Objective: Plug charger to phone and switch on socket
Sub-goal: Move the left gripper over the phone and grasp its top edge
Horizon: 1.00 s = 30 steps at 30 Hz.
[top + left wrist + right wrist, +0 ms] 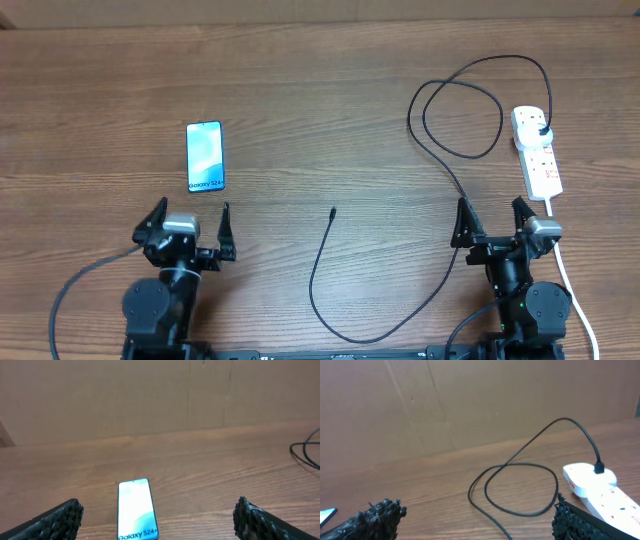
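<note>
Left claw (193,210), right claw (491,207) gaping, empty. Charger tip (332,212) loose at 4 o'clock from phone (205,156); bad pinch prob twists it, plug-in push skids phone.

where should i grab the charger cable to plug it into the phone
Probably just behind the connector tip, coming straight down with jaws across the cable. That free end lies flat and fairly straight on the table, with bare wood either side.

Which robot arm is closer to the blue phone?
Left. The left end effector is open, with the phone lying just ahead of it, untouched. The right end effector is far off to the other side, near the socket.
</note>
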Tool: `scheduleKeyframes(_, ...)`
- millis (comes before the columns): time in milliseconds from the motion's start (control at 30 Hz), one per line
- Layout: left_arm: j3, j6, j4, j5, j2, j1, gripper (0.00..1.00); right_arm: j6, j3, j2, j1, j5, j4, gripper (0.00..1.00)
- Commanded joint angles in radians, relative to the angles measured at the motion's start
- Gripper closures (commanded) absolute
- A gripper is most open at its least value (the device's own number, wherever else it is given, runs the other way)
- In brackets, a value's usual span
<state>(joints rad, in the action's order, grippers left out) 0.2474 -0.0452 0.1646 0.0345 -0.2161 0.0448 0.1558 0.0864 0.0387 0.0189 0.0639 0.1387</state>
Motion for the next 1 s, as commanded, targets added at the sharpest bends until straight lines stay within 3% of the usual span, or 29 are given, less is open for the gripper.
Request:
scheduleKeyframes(0, 0.121, -0.030, 0.008, 0.018, -0.108, -0.006, 0.00, -0.008, 0.093, 0.051, 0.003, 0.021, 0.015, 0.00)
scheduleKeyframes(167, 0.293, -0.030, 0.088, 0.019, -0.277, -0.006, 0.00, -0.008, 0.224, 0.177, 0.003, 0.073, 0.069, 0.00)
scheduleKeyframes(433, 0.604, -0.030, 0.358, 0.018, -0.518, -0.006, 0.00, -0.008, 0.490, 0.407, 0.003, 0.125, 0.244, 0.00)
scheduleKeyframes(800, 1.174, -0.062, 0.867, 0.101, -0.913, -0.006, 0.01, -0.008, 0.925, 0.750, 0.003, 0.190, 0.633, 0.00)
scheduleKeyframes(967, 1.257, -0.090, 1.007, 0.093, -1.017, -0.006, 0.00, -0.008, 1.154, 0.960, 0.003, 0.219, 0.866, 0.00)
